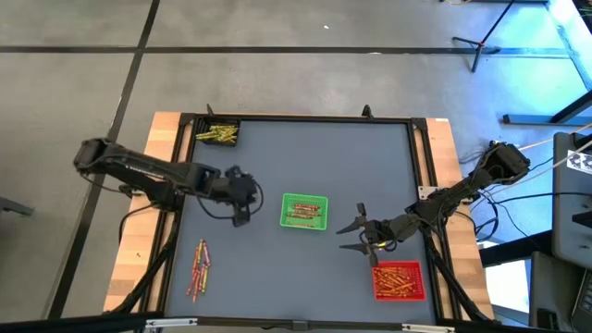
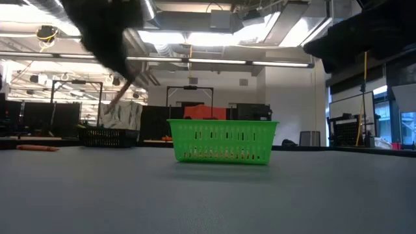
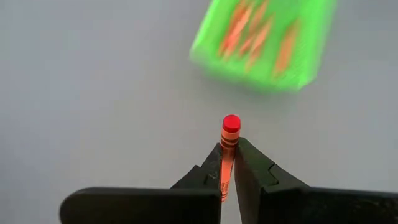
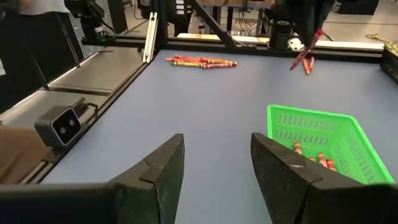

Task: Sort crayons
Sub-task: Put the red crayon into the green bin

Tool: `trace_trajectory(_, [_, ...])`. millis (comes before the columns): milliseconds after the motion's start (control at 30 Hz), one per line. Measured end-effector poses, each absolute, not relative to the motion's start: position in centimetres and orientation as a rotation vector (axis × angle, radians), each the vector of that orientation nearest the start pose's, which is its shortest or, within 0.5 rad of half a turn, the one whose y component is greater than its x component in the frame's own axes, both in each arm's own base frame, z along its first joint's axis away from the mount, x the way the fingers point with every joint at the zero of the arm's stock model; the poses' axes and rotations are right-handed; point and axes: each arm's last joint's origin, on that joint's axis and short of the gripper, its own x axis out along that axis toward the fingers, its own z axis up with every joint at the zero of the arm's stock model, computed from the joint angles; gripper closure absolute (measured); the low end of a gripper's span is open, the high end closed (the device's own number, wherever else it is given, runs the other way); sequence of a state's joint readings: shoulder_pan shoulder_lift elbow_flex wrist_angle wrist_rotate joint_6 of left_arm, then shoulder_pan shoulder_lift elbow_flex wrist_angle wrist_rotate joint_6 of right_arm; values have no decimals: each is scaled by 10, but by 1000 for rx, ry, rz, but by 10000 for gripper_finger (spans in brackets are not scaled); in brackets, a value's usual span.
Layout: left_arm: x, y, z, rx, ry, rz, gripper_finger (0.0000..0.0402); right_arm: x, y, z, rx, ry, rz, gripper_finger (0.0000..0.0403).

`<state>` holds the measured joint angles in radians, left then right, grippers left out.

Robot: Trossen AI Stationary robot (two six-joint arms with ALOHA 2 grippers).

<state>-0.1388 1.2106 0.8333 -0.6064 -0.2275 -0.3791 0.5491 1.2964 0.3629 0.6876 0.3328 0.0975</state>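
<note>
**Red crayon pinched in the left gripper**

High view: the left gripper (image 1: 241,218) is hovering over the tabletop (image 1: 305,157) just left of the green tray (image 1: 304,211). Loose crayons (image 1: 199,268) are lying near the front-left edge.

Left wrist view: its fingers are clamping a red crayon (image 3: 228,146) — tip pointing toward the tray.

Right wrist view: the right gripper (image 4: 217,163) is waiting, jaws apart — empty.

Red crayon (image 3: 229,146) clamped upright, loose crayons (image 1: 199,269) lying at table's front-left

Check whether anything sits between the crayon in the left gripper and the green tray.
Nothing visible does. The left gripper is shut on a red crayon, and only bare grey table lies between it and the green tray.
</note>
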Motion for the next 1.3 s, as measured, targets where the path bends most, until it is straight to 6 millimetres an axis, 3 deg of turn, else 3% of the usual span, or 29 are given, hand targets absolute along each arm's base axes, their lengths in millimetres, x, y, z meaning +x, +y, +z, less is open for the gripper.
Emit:
trace_trajectory(267, [268, -58, 245, -80, 602, 60, 395, 208, 112, 178, -38, 203, 69, 221])
trace_trajectory(500, [300, -73, 226, -35, 478, -3, 395, 210, 110, 181, -19, 180, 46, 179])
trace_trajectory(700, [321, -78, 214, -8, 360, -25, 395, 219, 91, 181, 76, 183, -17, 145])
trace_trajectory(967, [338, -82, 205, 42, 213, -61, 395, 234, 77, 184, 127, 135, 61, 177])
trace_trajectory(1300, [343, -79, 203, 40, 165, -49, 395, 287, 90, 172, 2, 240, 101, 217])
